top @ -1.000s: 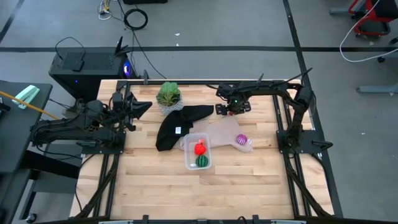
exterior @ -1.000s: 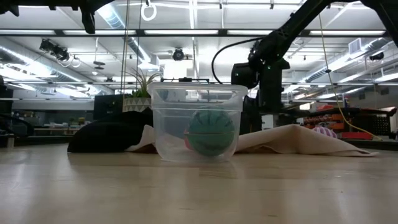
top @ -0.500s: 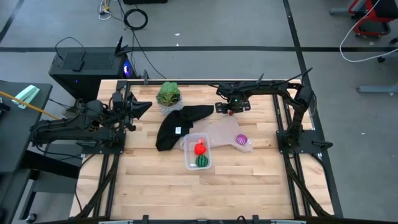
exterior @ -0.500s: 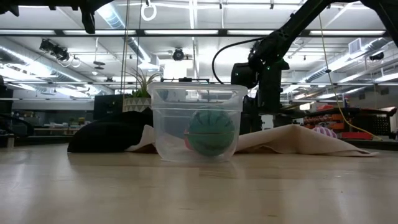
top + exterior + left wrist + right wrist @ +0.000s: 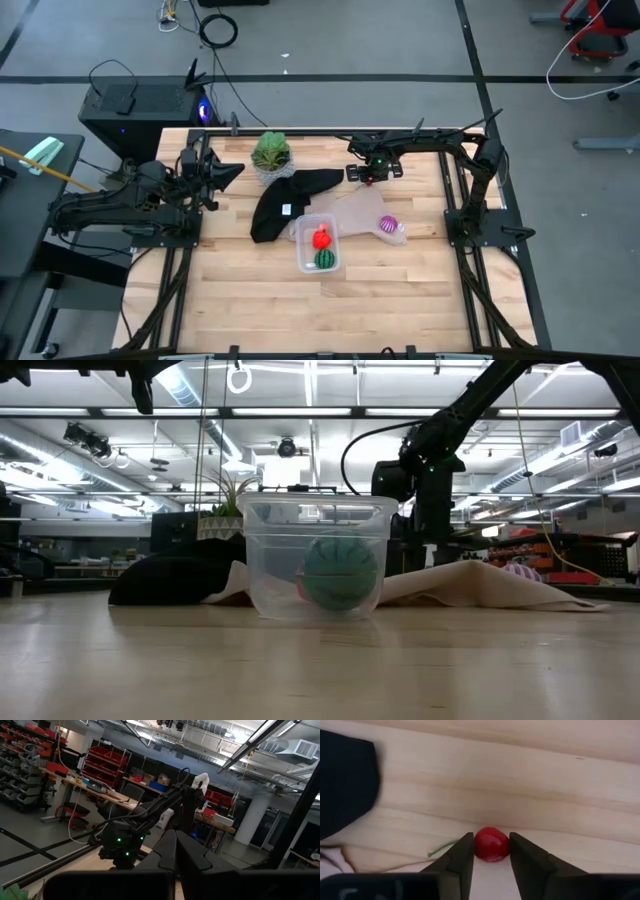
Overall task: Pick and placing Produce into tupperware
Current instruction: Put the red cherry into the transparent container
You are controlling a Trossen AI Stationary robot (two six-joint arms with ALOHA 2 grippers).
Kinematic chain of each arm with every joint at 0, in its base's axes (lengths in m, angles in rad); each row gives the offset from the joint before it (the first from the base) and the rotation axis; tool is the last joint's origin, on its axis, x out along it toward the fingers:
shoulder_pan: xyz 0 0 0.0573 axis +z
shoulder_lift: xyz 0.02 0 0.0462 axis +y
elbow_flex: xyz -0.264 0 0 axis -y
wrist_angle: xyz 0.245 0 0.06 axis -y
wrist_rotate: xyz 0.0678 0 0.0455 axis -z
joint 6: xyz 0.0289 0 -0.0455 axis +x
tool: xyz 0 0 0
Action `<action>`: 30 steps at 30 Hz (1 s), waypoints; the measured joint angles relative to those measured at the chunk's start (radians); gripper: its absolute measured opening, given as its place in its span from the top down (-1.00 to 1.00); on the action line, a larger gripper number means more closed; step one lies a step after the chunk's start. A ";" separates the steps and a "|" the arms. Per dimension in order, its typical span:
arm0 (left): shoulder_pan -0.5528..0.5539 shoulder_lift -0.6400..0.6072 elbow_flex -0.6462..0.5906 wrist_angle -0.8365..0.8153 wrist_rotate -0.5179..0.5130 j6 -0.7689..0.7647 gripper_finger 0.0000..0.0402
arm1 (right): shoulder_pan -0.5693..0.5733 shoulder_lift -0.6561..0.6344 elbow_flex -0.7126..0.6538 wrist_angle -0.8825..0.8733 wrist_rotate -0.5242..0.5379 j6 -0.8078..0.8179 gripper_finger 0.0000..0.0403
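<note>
The clear tupperware (image 5: 320, 243) stands near the table's middle and holds a red fruit (image 5: 321, 238) and a green melon-like fruit (image 5: 325, 259); the melon (image 5: 340, 572) shows through the tub's wall in the low view. A purple-magenta fruit (image 5: 388, 224) lies on the beige cloth. My right gripper (image 5: 368, 176) is near the table's far edge, pointing down, shut on a small red cherry (image 5: 491, 844) with a green stem (image 5: 440, 851). My left gripper (image 5: 228, 170) waits at the table's left, shut, touching nothing. I cannot make out a pinkish fruit. My right gripper pinches the red cherry's round body (image 5: 491, 845) between its two fingers (image 5: 464, 852), one on each side. The fingers come from above, pointing down. The stem sticks out sideways past one finger. Whether the cherry rests on the wood or is lifted, I cannot tell.
A black cloth (image 5: 285, 200) and a beige cloth (image 5: 358, 212) lie beside the tub, toward the far side. A leafy green plant (image 5: 271, 152) stands at the far edge. Bare wood (image 5: 260, 300) stretches along the near half of the table.
</note>
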 joint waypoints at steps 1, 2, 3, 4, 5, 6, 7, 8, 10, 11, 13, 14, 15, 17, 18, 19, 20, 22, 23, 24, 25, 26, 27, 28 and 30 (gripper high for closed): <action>0.000 0.000 0.000 0.000 0.000 0.000 0.93 | 0.001 0.000 0.000 0.000 0.000 0.000 0.41; 0.000 0.000 0.000 0.000 0.000 0.000 0.91 | 0.001 0.000 0.000 0.000 0.000 0.000 0.43; 0.000 0.000 0.000 0.000 0.000 0.000 0.90 | 0.001 0.000 0.000 0.000 0.000 0.000 0.44; 0.000 0.000 0.000 0.000 0.000 0.000 0.89 | 0.001 0.000 0.000 0.000 -0.001 0.000 0.45; 0.000 0.000 0.000 0.000 0.000 0.000 0.88 | 0.002 0.000 0.000 0.000 -0.001 0.000 0.45; 0.000 0.000 0.000 0.000 0.000 0.000 0.88 | 0.003 0.000 0.000 0.000 -0.005 0.000 0.46; 0.000 0.000 0.000 0.000 0.000 0.000 0.88 | 0.006 0.000 0.001 0.000 -0.007 0.000 0.46; 0.000 0.000 0.000 0.000 0.000 0.000 0.88 | 0.008 0.000 0.004 -0.004 -0.008 -0.001 0.45; 0.000 0.000 0.000 0.000 0.000 0.000 0.90 | 0.016 0.000 0.020 -0.006 -0.008 -0.012 0.44; 0.000 0.000 0.000 0.000 0.000 0.000 0.91 | 0.020 -0.004 0.030 -0.003 -0.008 -0.021 0.44; 0.000 0.000 0.000 0.000 0.000 0.000 0.93 | 0.029 -0.008 0.061 -0.005 0.004 -0.025 0.44; 0.000 0.000 0.000 0.000 0.000 0.000 0.94 | 0.033 -0.011 0.079 -0.005 0.007 -0.032 0.44; 0.000 0.000 0.000 0.000 0.000 0.000 0.95 | 0.034 -0.017 0.097 -0.010 0.005 -0.044 0.45; 0.000 0.000 0.000 0.000 0.000 0.000 0.95 | 0.045 -0.029 0.147 -0.018 -0.011 -0.063 0.46; 0.000 0.000 0.000 0.000 0.000 -0.001 0.94 | 0.055 -0.040 0.168 -0.018 -0.020 -0.078 0.46; 0.000 0.000 0.000 0.000 0.000 -0.001 0.93 | 0.071 -0.049 0.197 -0.023 -0.030 -0.098 0.46; 0.000 0.000 0.000 0.000 0.000 -0.003 0.92 | 0.092 -0.061 0.225 -0.020 -0.046 -0.120 0.46; 0.000 0.000 0.000 0.000 0.000 -0.003 0.90 | 0.149 -0.080 0.289 -0.019 -0.075 -0.151 0.45; 0.000 0.000 0.000 0.000 0.000 -0.003 0.89 | 0.179 -0.092 0.319 -0.018 -0.094 -0.168 0.45; 0.000 0.000 0.000 0.000 0.000 -0.003 0.88 | 0.216 -0.101 0.350 -0.018 -0.099 -0.182 0.45; 0.000 0.000 0.000 0.000 0.000 -0.003 0.88 | 0.252 -0.110 0.378 -0.011 -0.099 -0.193 0.45; 0.000 0.000 0.000 0.000 0.000 -0.003 0.88 | 0.287 -0.118 0.403 -0.009 -0.100 -0.207 0.45; 0.000 0.000 0.000 0.000 0.000 -0.002 0.89 | 0.327 -0.123 0.427 -0.006 -0.098 -0.233 0.46; 0.000 0.000 0.000 0.000 0.000 -0.002 0.90 | 0.365 -0.126 0.447 -0.002 -0.098 -0.270 0.46; 0.000 0.000 0.000 0.000 0.000 -0.002 0.92 | 0.443 -0.127 0.478 0.003 -0.073 -0.356 0.46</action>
